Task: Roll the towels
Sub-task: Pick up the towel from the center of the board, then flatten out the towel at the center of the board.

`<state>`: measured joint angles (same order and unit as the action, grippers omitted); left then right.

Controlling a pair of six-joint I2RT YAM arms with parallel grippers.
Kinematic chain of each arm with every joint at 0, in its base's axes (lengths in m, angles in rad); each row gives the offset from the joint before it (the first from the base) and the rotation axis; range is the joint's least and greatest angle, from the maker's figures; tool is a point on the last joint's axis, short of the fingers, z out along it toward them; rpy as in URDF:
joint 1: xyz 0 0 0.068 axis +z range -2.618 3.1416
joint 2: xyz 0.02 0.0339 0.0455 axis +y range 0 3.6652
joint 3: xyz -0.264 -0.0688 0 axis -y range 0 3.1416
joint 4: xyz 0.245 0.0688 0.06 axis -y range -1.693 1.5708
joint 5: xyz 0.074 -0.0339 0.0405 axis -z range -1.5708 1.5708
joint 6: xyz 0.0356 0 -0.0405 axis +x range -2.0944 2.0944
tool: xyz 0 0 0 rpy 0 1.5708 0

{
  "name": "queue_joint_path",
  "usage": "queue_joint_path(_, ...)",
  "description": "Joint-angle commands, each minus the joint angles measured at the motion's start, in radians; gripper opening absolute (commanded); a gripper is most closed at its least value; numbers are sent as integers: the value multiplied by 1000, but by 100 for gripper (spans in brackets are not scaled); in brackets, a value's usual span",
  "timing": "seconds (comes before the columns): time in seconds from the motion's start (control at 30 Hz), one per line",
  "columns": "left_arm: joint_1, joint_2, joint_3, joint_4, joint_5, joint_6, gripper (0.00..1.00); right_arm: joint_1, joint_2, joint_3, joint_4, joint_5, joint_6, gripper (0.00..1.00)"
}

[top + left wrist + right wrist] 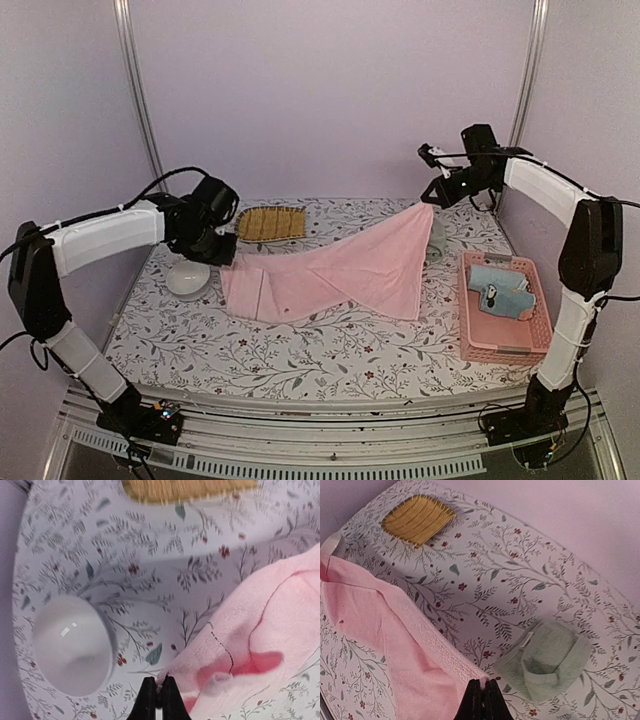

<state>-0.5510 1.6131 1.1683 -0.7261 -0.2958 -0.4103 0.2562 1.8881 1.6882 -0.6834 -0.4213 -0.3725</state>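
Item: pink towel (340, 270) — slung across the far half of the tabletop (300, 350), long axis running from the left edge up to the far right corner. I hold both ends: left jaws shut on its low corner, right jaws shut on the raised one.

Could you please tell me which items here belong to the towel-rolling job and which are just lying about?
Part of the job:
- pink towel
- sage green towel
- light blue towel, lying in the pink basket

Just lying about:
- yellow woven mat
- white bowl
- the pink basket itself
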Motion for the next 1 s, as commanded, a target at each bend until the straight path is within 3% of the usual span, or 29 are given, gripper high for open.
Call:
queue_joint_path(0.0, 35, -141, 183, 21, -219, 136, 0, -73, 16, 246, -87, 10, 19, 2)
queue_joint_path(0.13, 36, -251, 202, 166, -241, 224, 0, -79, -19, 360, -103, 13, 35, 2)
queue_joint_path(0.3, 36, -371, 160, 268, -217, 303, 0, -83, -128, 325, -72, 18, 66, 2)
queue_joint_path(0.47, 35, -491, 104, 267, -192, 309, 0, -84, -282, 169, -55, -31, 48, 2)
queue_joint_path(0.77, 30, -831, -48, 263, 29, 230, 0, -85, -732, -280, -28, -249, -4, 2)
queue_joint_path(0.87, 28, -926, -77, 241, 109, 202, 0, -85, -844, -352, -75, -320, -40, 2)
queue_joint_path(0.97, 29, -960, -112, 227, 165, 163, 0, -88, -851, -373, -107, -323, -61, 2)
